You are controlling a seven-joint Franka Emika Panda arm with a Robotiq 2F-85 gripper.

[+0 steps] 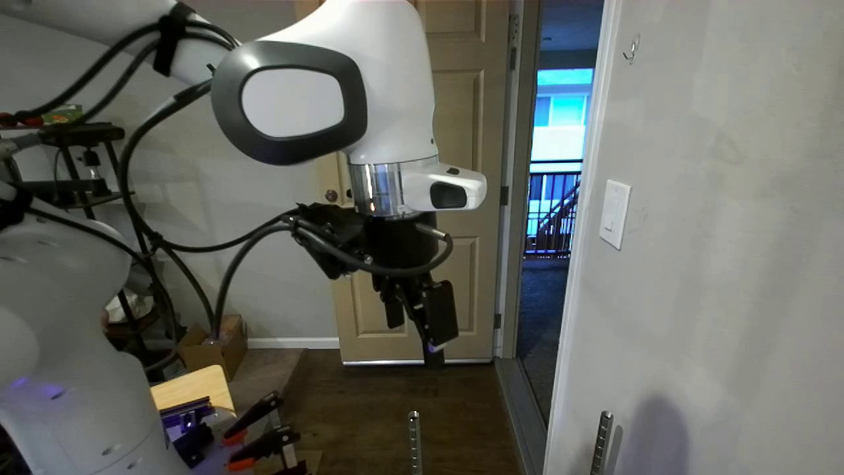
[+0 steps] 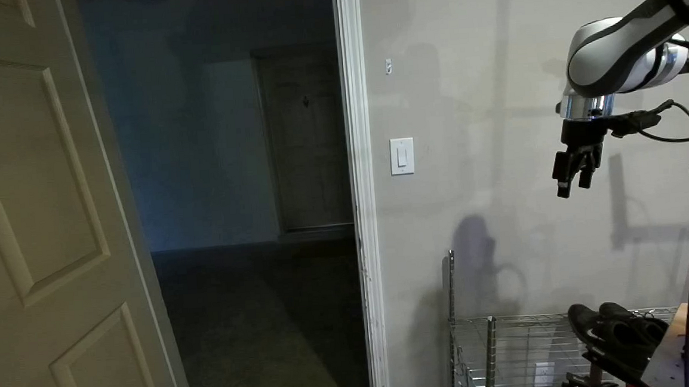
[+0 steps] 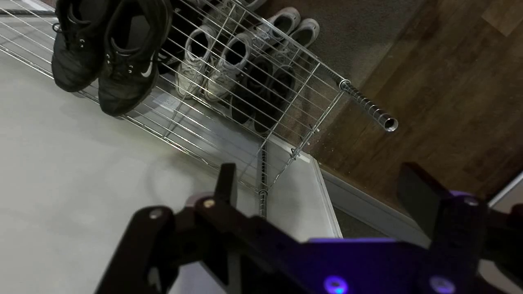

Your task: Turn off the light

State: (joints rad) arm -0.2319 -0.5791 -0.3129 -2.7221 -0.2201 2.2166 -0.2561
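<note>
One wall [image 2: 484, 125] bears a light switch [image 2: 402, 156] beside the doorframe [image 2: 363, 192]

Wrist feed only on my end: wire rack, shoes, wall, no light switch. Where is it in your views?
Observer: In both exterior views the light switch is on the wall, beside the white doorway trim.
Operator: Gripper touching it?
Observer: No. In both exterior views a gap shows between it and the gripper.
Operator: Anything else mounted close by?
Observer: Yes, in both exterior views a small hook is fixed to the same wall, above the switch.
</note>
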